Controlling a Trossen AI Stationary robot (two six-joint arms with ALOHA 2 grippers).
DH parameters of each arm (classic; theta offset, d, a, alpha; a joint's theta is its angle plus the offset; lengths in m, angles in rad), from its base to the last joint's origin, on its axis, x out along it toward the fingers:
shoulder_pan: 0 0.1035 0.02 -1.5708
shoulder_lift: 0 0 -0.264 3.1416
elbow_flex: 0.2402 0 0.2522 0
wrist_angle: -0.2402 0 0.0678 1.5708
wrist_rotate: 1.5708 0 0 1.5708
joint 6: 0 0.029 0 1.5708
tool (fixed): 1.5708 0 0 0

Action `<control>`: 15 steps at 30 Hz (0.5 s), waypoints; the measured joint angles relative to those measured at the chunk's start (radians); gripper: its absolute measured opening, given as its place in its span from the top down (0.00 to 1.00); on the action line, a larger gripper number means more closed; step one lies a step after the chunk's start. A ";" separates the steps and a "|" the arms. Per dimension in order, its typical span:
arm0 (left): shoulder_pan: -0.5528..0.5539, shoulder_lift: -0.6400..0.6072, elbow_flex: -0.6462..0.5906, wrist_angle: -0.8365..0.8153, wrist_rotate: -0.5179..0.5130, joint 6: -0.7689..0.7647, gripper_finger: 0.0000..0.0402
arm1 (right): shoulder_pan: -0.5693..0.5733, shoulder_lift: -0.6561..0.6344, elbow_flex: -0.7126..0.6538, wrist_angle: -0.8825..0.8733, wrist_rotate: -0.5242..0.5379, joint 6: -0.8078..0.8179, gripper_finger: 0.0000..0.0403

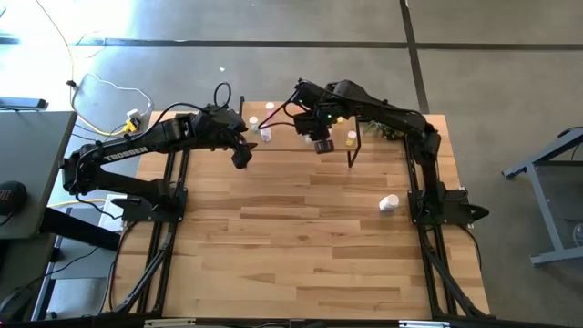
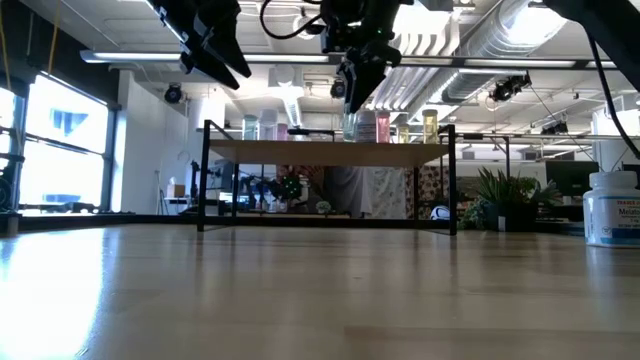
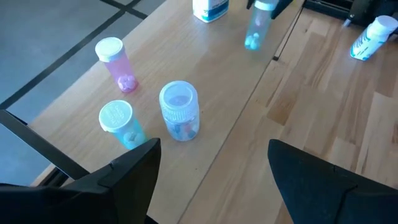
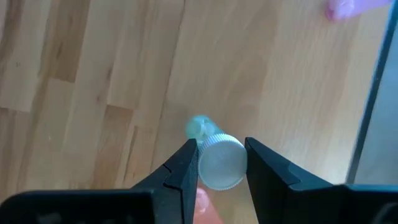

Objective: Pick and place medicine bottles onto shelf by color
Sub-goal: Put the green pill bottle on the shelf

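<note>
From nearest to farthest on the worktop (image 1: 310, 255), a stray bottle (image 1: 389, 203) lies at four o'clock, the left gripper (image 1: 242, 153) hangs empty and wide open at eleven o'clock, and at twelve o'clock the right gripper (image 4: 219, 163) pinches a green bottle (image 4: 217, 160) by its cap above the shelf (image 2: 330, 152), where a slip could topple standing bottles.

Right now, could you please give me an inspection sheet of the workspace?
Surface: wooden tabletop, bare planks in front.
Job's things: shelf with bottles standing on top; a large white bottle lies off it.
Clutter: small plant by the shelf.
End effectors: right end effector shut on a green-tinted bottle over the shelf; left end effector open above three bottles.
Cables: yellow and white leads on the floor.
Surroundings: open room, no person seen.
</note>
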 joint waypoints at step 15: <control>0.000 0.000 0.000 0.000 0.001 0.001 0.29 | -0.002 0.028 0.003 -0.002 0.046 0.019 0.75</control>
